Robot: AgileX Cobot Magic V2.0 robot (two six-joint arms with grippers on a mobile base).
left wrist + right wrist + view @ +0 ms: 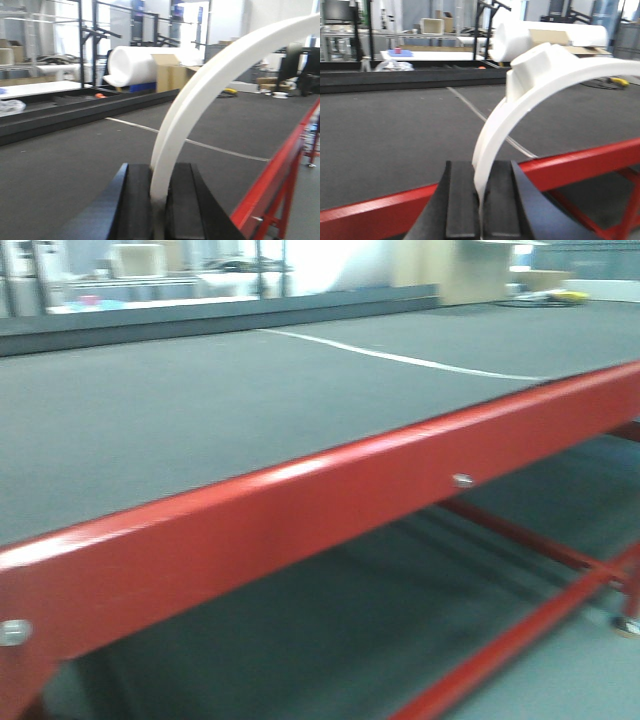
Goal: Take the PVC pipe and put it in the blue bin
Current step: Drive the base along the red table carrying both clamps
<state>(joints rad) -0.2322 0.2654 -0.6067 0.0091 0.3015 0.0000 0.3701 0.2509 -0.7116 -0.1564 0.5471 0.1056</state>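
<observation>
OK, left hand: pressed tight on the PVC pipe. The pipe end sits between the black fingers at 6 o'clock of the left wrist view, then arcs up toward 2 o'clock.
Right hand: same picture. It pinches a curved white pipe at 6 o'clock, with the arc running out to 3 o'clock.
Fitting: blocky white collar on that arc, at about 1 o'clock in the right wrist view.
One pipe or two: can't tell, since no view shows both hands together.
Pipe position: held in the air, off the bench in both wrist views.
Red rail: front edge of the bench, running diagonally from 8 to 2 o'clock in the front view, with bolt heads showing.
Bench top: dark grey mat just beyond the rail.
White line: thin stripe across the mat toward 2 o'clock.
Far end: foam roll and cardboard box at 12 o'clock past the bench, with racking behind them.
Blue bin: not identifiable in any view.
Progress: the grab looks done. My read is that the carry and the drop are both left.
Next: the bin has to come into view first. If it's one pipe, the two releases need to be timed together.
</observation>
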